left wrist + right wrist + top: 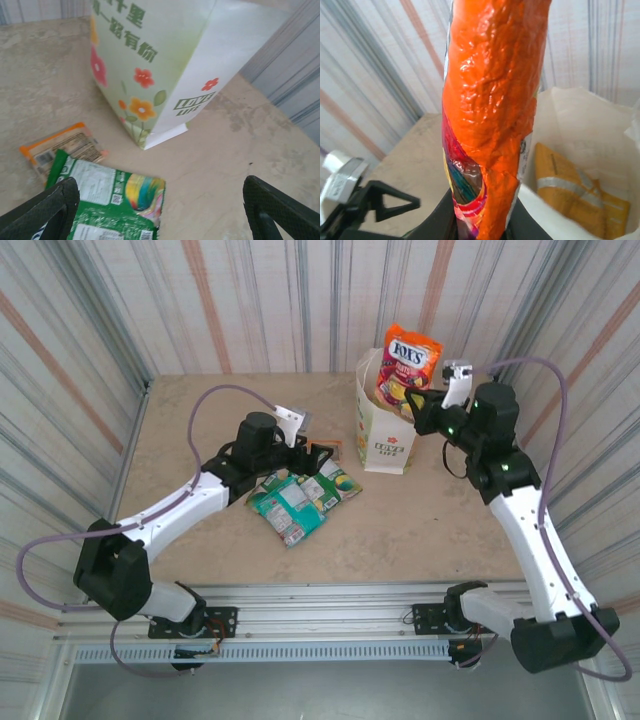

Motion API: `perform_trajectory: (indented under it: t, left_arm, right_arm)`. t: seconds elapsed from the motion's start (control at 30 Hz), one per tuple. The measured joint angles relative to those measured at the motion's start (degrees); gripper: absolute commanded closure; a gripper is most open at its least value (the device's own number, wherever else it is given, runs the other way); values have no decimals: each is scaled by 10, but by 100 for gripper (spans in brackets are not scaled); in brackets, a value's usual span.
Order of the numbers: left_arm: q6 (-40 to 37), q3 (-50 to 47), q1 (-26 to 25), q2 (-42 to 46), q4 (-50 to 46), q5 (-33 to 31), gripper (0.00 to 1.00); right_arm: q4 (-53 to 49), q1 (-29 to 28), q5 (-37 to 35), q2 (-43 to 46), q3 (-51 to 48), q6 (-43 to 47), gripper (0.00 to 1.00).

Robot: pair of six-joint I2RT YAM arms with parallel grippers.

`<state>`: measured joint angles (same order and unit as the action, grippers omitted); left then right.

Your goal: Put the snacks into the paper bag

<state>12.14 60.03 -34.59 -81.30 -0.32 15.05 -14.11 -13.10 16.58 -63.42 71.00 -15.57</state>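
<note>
Orange-red foil, the Fox's packet (408, 365), stands on end in the right gripper (418, 403), whose jaws are nipped tight on its lower edge. Held upright like that, it hangs right over the mouth of the bag (385, 445), narrow side down, which I judge suits a drop through the opening. The bag stands upright on the table toward the back, right of centre. From the right wrist its inside wall (580, 115) shows, with one yellow-orange packet (570, 195) lying at the bottom (Krax, probably; its label is not readable). The left gripper (300, 455) hovers low with jaws spread wide and nothing between them, over the green packets (295, 505) that lie flat together, left of the bag. A small orange packet (60, 147) lies just beyond them, near the bag's foot, outside it.
</note>
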Motion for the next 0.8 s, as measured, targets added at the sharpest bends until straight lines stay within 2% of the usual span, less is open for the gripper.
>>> perform_trajectory:
  t: [0.5,0.67,0.8]
  left_arm:
    - [-44,45,0,0,-72,-66,11]
    - [-49,49,0,-3,-81,-75,11]
    - [-52,50,-1,-4,-88,-77,12]
  right_arm:
    - [-109,3,-122,-187,207,76,89]
    - [-147,4,-141,-239,233,89,89]
    - [-182,4,-156,-268,241,101,85]
